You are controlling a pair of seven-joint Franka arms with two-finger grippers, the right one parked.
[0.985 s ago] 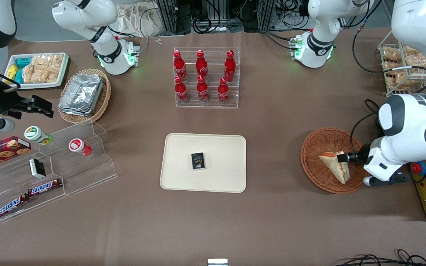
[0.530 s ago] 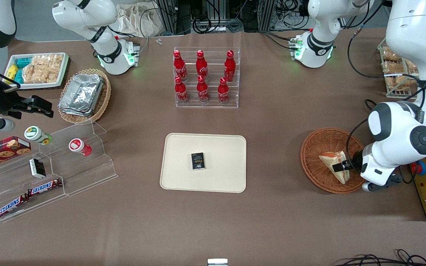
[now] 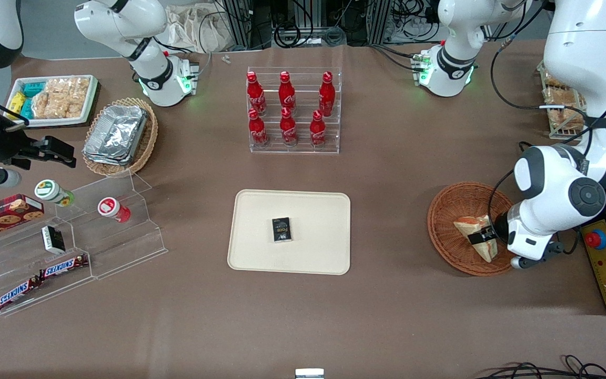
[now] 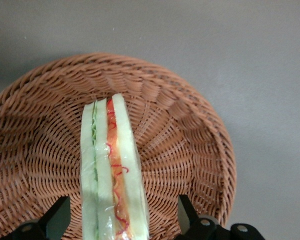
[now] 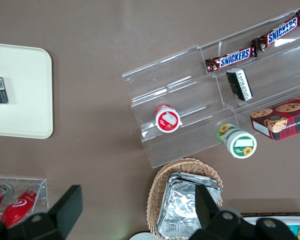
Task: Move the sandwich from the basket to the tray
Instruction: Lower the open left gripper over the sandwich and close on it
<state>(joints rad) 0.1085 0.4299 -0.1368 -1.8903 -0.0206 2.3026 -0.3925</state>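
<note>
The sandwich (image 3: 472, 227) lies in the reddish-brown wicker basket (image 3: 450, 208) toward the working arm's end of the table. My left gripper (image 3: 484, 236) is above the basket, open, with a finger on each side of the sandwich. In the left wrist view the sandwich (image 4: 112, 165) stands on edge between the two dark fingers (image 4: 187, 216), with a gap on each side, inside the basket (image 4: 190, 130). The cream tray (image 3: 313, 258) lies in the middle of the table, also in the right wrist view (image 5: 20, 90).
A small black box (image 3: 281, 229) lies on the tray. An acrylic rack of red cola bottles (image 3: 292, 113) stands farther from the camera than the tray. A wire rack of snacks (image 3: 563, 113) and a control box with a red button (image 3: 595, 239) sit near the working arm.
My left gripper has come down and in over the basket, from beside the sandwich's upper edge to straddling its middle. The sandwich has not moved.
</note>
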